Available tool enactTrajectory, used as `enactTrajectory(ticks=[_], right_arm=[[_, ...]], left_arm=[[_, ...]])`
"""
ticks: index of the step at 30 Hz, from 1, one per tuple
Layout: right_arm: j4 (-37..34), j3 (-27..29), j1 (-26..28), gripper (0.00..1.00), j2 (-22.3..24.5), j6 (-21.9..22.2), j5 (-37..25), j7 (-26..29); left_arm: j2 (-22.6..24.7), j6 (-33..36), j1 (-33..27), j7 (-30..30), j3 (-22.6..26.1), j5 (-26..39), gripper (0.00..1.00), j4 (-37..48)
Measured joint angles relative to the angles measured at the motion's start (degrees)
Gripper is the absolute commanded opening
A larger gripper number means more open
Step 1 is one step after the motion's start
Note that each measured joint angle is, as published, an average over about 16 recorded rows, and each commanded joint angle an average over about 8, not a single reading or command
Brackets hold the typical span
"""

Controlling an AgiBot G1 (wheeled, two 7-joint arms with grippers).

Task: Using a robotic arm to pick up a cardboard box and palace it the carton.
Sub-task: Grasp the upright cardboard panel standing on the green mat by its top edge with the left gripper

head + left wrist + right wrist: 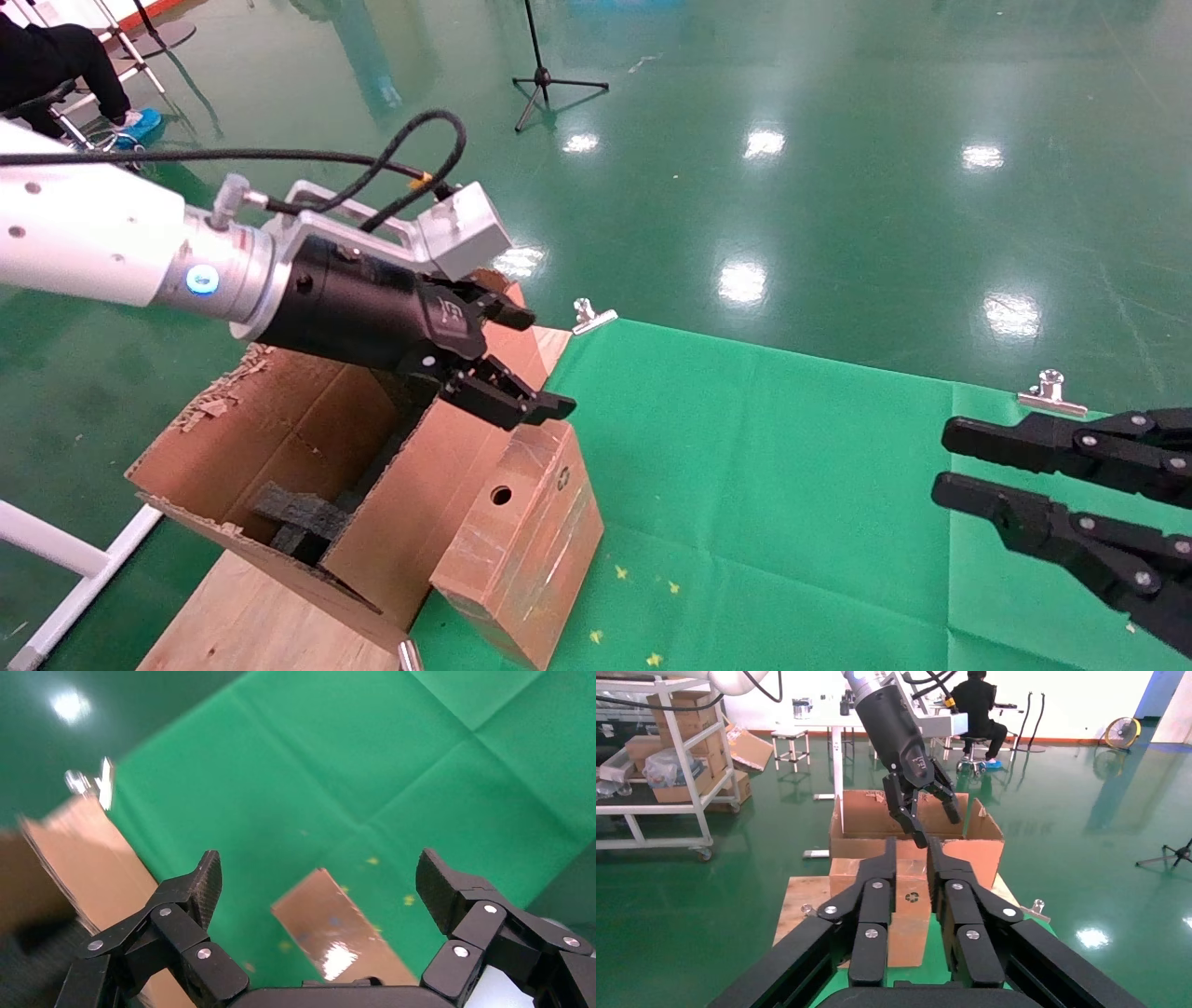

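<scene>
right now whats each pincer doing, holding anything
Left pincer: open, empty, above the cardboard box beside the carton.
Right pincer: fingers close together with a narrow gap, holding nothing, parked over the green cloth.

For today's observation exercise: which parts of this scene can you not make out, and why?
- Carton floor: head view, hidden by its own walls; only black foam shows.
- Cardboard box: left wrist view, near end cut off behind the left gripper.
- Cardboard box front: right wrist view, partly hidden by the right gripper fingers.

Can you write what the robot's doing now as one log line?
left end effector: open, empty, above cardboard box | box: beside carton, not inside | right end effector: closing
</scene>
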Motion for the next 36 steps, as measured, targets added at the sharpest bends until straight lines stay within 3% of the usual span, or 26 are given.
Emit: enactTrajectory(ticks=[6, 12, 26, 27, 31, 32, 34, 36], right_arm=[[0.0, 0.0, 0.0, 0.0, 0.0, 0.0, 0.0, 0.0], [0.0, 0.0, 0.0, 0.0, 0.0, 0.0, 0.0, 0.0], [0.0, 0.0, 0.0, 0.02, 0.0, 0.0, 0.0, 0.0], [0.0, 0.0, 0.0, 0.1, 0.0, 0.0, 0.0, 0.0], [0.0, 0.0, 0.0, 0.6, 0.0, 0.0, 0.0, 0.0], [0.0, 0.0, 0.0, 0.72, 0.0, 0.0, 0.0, 0.0], [0.0, 0.0, 0.0, 0.95, 0.0, 0.0, 0.0, 0.0], [0.0, 0.0, 0.0, 1.0, 0.0, 0.0, 0.0, 0.0]], left_arm=[[0.8, 0.9, -3.7, -13.5, 6.7, 1.0, 1.0, -0.2], [1.3, 0.7, -5.7, -21.4, 13.1, 0.3, 1.0, -0.4], [2.7, 0.3, -7.9, -22.9, 24.4, -1.0, 1.0, -0.6], [2.8, 0.2, -8.1, -22.6, 25.0, -1.0, 1.0, -0.6], [3.1, 0.0, -8.9, -21.8, 26.9, -0.8, 1.0, -0.6], [3.2, -0.1, -9.1, -21.6, 27.2, -0.8, 0.93, -0.6], [3.3, -0.1, -9.4, -21.3, 27.7, -0.8, 0.68, -0.7], [3.4, -0.2, -9.7, -21.0, 28.0, -0.7, 0.43, -0.7]])
